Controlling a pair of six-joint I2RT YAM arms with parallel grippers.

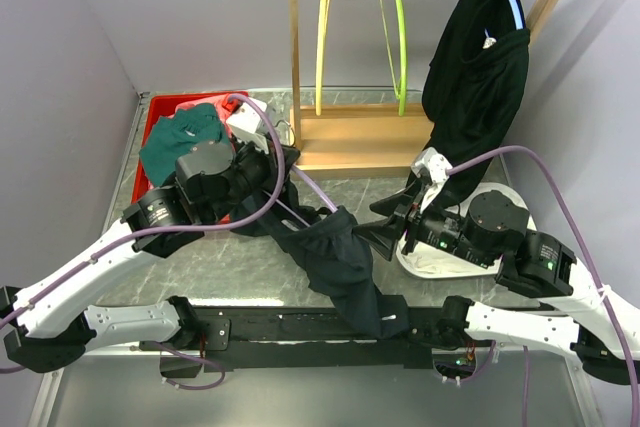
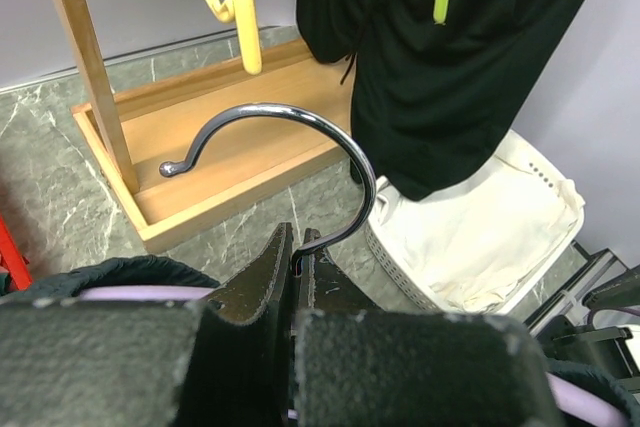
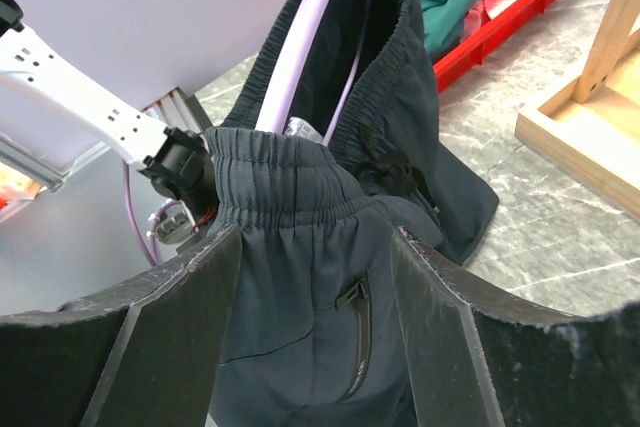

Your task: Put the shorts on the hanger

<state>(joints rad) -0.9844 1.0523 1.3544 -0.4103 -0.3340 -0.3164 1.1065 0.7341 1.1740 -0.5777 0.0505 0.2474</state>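
Left fingers [image 2: 300, 277] pinch hanger [image 2: 290, 162] (hook upward); shorts [image 1: 335, 257] draped.

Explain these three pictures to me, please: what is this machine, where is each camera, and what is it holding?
Two robot arms are bolted at the near edge of a marble-patterned table. The wide picture comes from a camera above and behind them; the other two come from cameras on each wrist. The left gripper is shut on the lilac hanger just below its metal hook. The dark navy shorts hang partly threaded over that hanger. The right gripper is open, its fingers either side of the waistband. Behind stand a wooden rack with yellow and lime hangers and a black garment, a red bin of clothes, and a white basket.
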